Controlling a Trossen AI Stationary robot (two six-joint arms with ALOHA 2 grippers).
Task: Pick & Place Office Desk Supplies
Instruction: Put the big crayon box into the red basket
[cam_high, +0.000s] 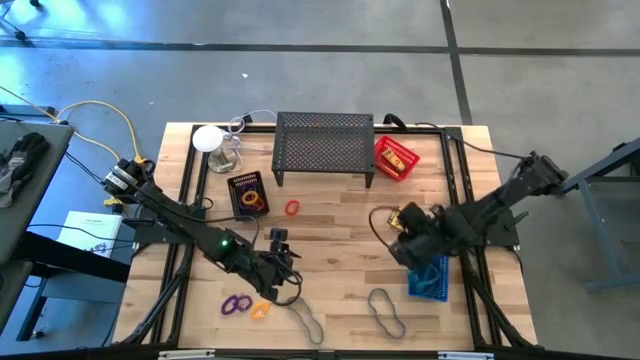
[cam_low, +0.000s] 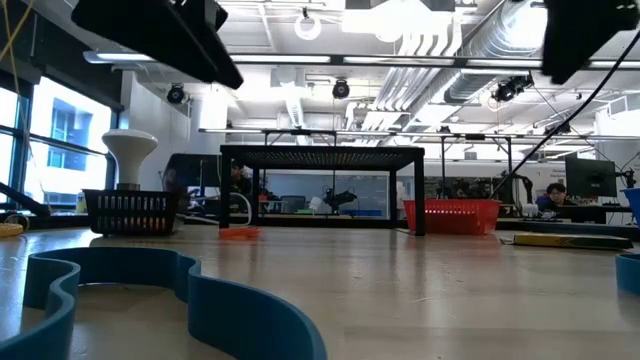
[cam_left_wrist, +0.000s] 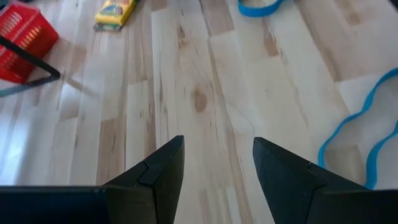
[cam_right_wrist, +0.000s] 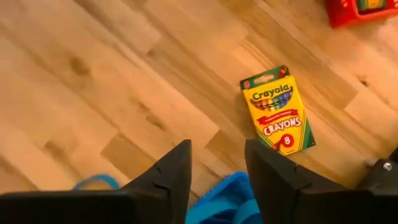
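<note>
Table (cam_high: 330, 225) count — three mesh trays: red (cam_high: 396, 157) at 1 o'clock, black (cam_high: 248, 194) at 10, blue (cam_high: 430, 280) at 4. Two crayon boxes (cam_right_wrist: 278, 111). Left end effector (cam_left_wrist: 217, 165) open, empty; right end effector (cam_right_wrist: 217, 165) part-open, empty.

Left gripper (cam_high: 283, 262) hovered near the table's front edge, fingers spread; right gripper (cam_high: 408, 238) hung toward the right side, fingers parted.

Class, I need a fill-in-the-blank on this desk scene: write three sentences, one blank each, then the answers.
1. The box on the wood reads Crayola ____.
2. The red basket sits beside the black perforated ____.
3. The left gripper has its jaws ____ over bare wood.

Answers: Crayons; stand; open
</note>
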